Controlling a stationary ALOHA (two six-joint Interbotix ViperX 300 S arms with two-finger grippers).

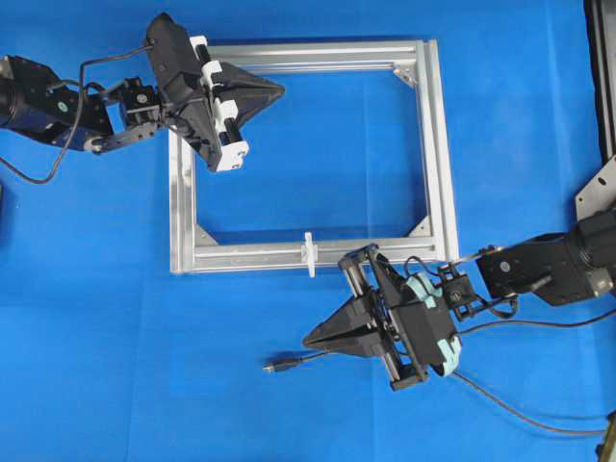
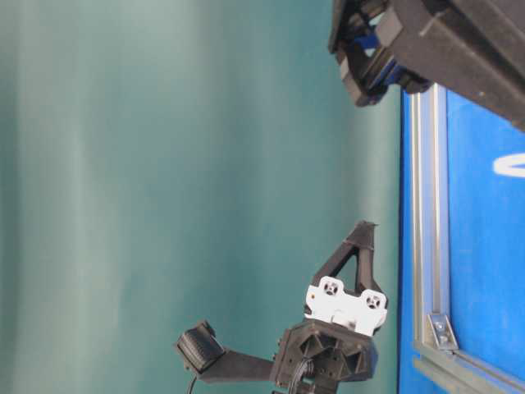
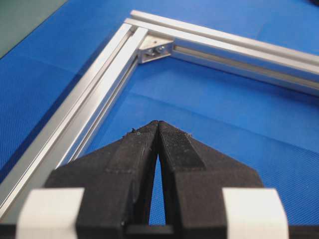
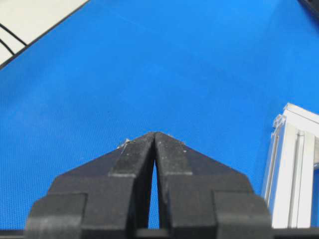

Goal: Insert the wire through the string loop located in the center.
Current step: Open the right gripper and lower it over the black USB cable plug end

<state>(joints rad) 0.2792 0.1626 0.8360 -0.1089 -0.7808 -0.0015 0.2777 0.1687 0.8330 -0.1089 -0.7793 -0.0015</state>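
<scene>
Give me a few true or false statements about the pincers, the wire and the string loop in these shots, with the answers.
1. Both pincers are shut and hold nothing. True: left pincer, right pincer.
2. The wire already passes through the string loop. False: its plug tip lies on the blue mat, apart from the loop.
3. The string loop sits on the aluminium frame rail nearest the right pincer. True.
4. The left pincer hovers beside the wire. False: it is over the frame's far corner.
</scene>
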